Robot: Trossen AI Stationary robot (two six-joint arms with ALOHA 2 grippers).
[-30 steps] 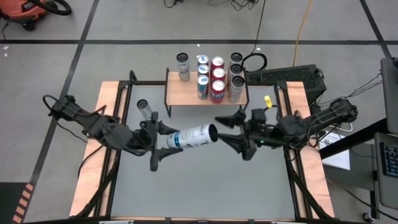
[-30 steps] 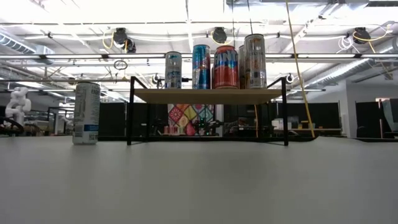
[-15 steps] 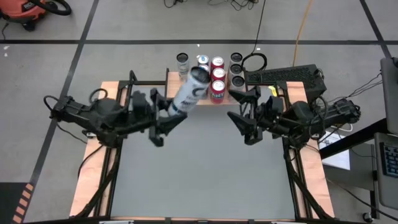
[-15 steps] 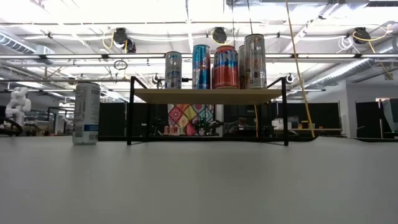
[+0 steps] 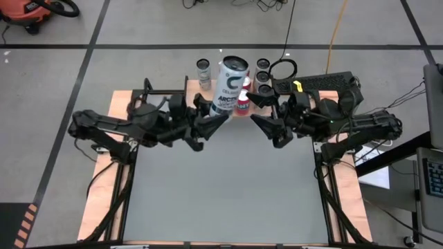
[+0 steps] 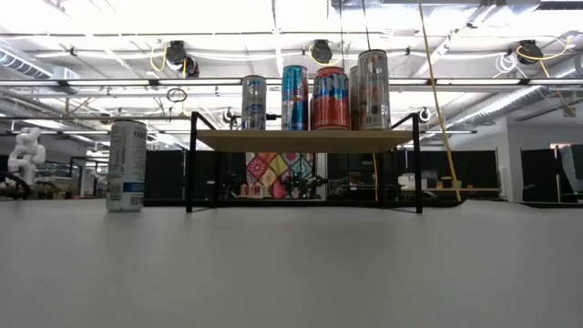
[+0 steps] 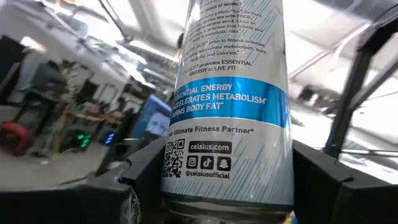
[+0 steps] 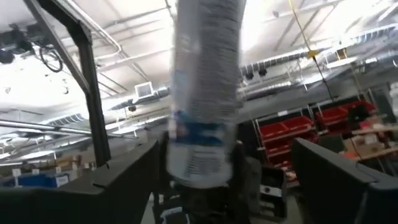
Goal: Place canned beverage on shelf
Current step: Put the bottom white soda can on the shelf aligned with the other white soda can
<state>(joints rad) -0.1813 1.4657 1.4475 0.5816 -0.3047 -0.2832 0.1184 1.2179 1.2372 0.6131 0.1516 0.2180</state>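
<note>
Up and over swings the tall white-and-blue beverage can (image 5: 230, 87), from lying flat to standing upright!
Left jaws (image 5: 208, 119) grip its base above the small wooden shelf's (image 5: 196, 105) near edge; right jaws (image 5: 266, 119) gape wide beside it, empty.

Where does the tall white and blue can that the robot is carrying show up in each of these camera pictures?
High view: white and blue can upright at top centre, held by the left gripper, over the shelf.
Low view: not in it.
Left wrist view: fills the centre.
Right wrist view: blurred, centre.
Shared landmark: the can's blue band.
</note>
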